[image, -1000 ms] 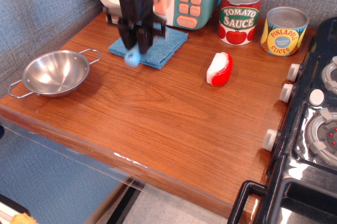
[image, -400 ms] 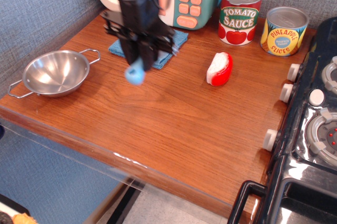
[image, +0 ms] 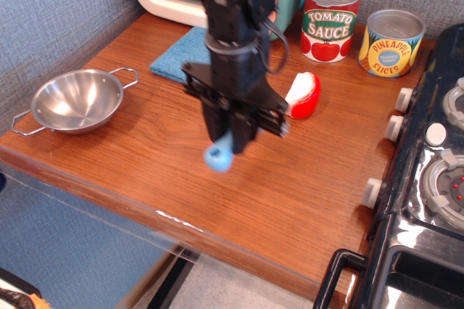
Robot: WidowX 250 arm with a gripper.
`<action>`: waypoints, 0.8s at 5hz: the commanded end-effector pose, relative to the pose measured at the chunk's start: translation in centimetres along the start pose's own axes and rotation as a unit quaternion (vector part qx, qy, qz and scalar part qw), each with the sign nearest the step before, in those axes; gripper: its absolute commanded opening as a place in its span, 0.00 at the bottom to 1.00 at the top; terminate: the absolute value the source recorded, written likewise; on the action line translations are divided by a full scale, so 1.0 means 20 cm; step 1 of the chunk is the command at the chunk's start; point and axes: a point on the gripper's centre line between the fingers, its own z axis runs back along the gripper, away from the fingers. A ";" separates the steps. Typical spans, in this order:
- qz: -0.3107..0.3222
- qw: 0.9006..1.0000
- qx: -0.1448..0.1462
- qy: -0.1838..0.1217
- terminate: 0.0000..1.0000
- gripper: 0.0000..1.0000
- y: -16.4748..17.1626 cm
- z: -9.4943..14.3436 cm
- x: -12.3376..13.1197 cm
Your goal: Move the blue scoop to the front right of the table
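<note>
My gripper (image: pixel 230 137) is over the middle of the reddish-brown table (image: pixel 304 193), with its black fingers pointing down. It is shut on the blue scoop (image: pixel 218 157). Only the scoop's light-blue handle end with its hole shows, hanging below the fingers and above the wood. The scoop's grey bowl is hidden inside the gripper.
A steel two-handled bowl (image: pixel 77 100) sits at the left edge. A blue cloth (image: pixel 180 59) lies behind the arm. A red and white toy (image: pixel 302 95) lies right of the gripper. Tomato sauce (image: pixel 330 19) and pineapple (image: pixel 391 42) cans stand at the back. A black toy stove (image: pixel 428 178) borders the right side.
The gripper has carried the blue scoop from above the blue cloth forward and to the right, to over the middle of the table. The cloth now shows more.
</note>
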 end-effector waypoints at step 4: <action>0.042 0.997 0.045 0.046 0.00 0.00 -0.23 -0.14 -0.05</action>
